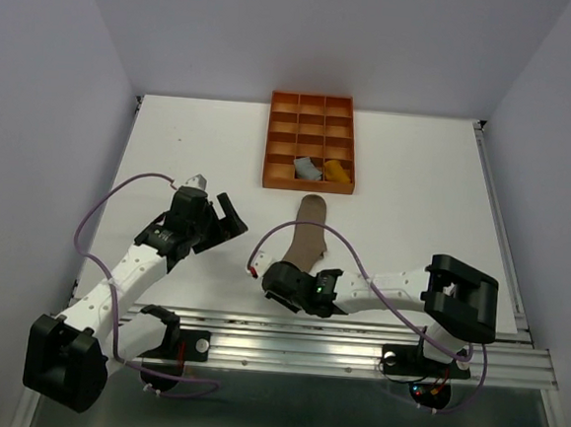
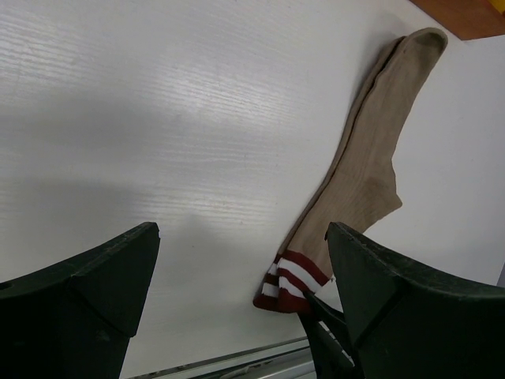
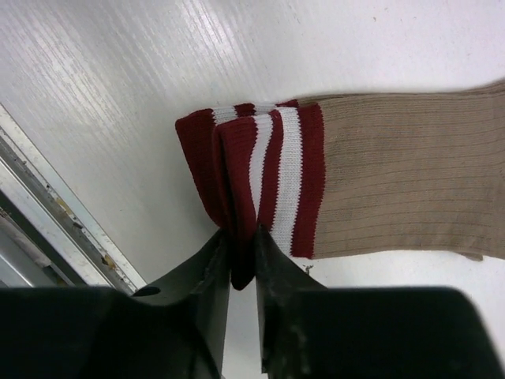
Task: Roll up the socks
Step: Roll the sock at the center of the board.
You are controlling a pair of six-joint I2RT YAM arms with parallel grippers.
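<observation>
- Your right gripper (image 3: pixel 241 246) has its jaws narrow and pinches a raised fold of the maroon-white cuff (image 3: pixel 272 158) of the taupe socks (image 1: pixel 311 230). You can see the fabric between the two fingers.
- Your left gripper (image 1: pixel 224 214) stands wide and holds nothing. It hovers over the bare table (image 1: pixel 172 145), to the left of the socks and apart from them.
- Two matching socks lie flat and long on the table, one on top of the other. Their toes point to the orange tray (image 1: pixel 270 138), and their cuffs are at the near end, close to the table edge.
- In the tray row nearest to you there are a grey sock (image 1: pixel 306 166) and a yellow sock (image 1: pixel 338 170). Each seems bundled in its own compartment. So I judge this is the last pair, and the step in hand is to begin its roll from the cuffs.
- The next move, in my opinion, calls for turning the cuffs over toward the toes while the rest stays flat. The pinched fold is thin and may slip. If the socks drag, the left gripper could press the leg part down.
</observation>
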